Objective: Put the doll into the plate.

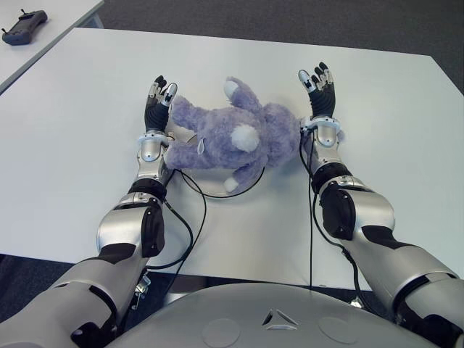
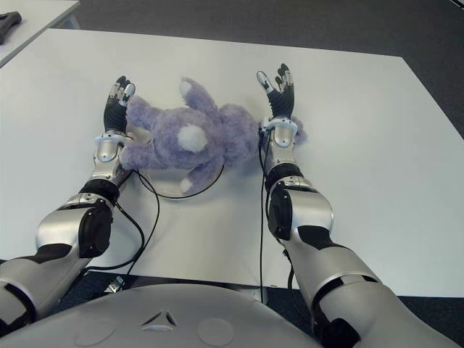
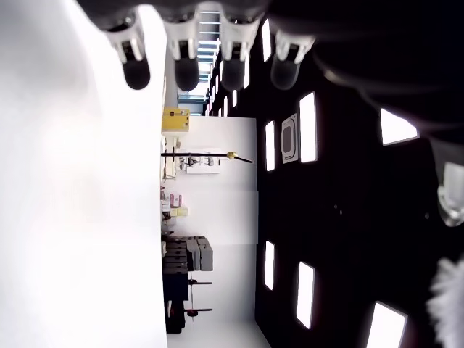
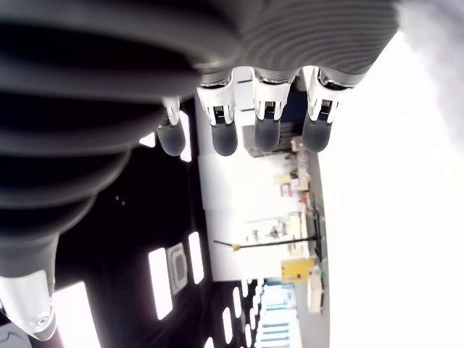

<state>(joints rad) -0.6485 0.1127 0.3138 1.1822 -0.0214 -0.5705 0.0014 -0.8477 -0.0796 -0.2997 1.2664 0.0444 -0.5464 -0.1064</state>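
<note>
On table (image 1: pixel 377 109) | doll (image 1: pixel 232 141) over plate (image 1: pixel 217 190) | left hand (image 1: pixel 157 101), right hand (image 1: pixel 317 87) spread, empty

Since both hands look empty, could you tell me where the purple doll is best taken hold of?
Likely the doll's wide body, squeezed from both sides: it lies crosswise between the open left hand and right hand.

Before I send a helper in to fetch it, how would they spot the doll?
Look at the white table; between the left hand and right hand lies the doll. It is the only fuzzy purple thing there, with white paws.
</note>
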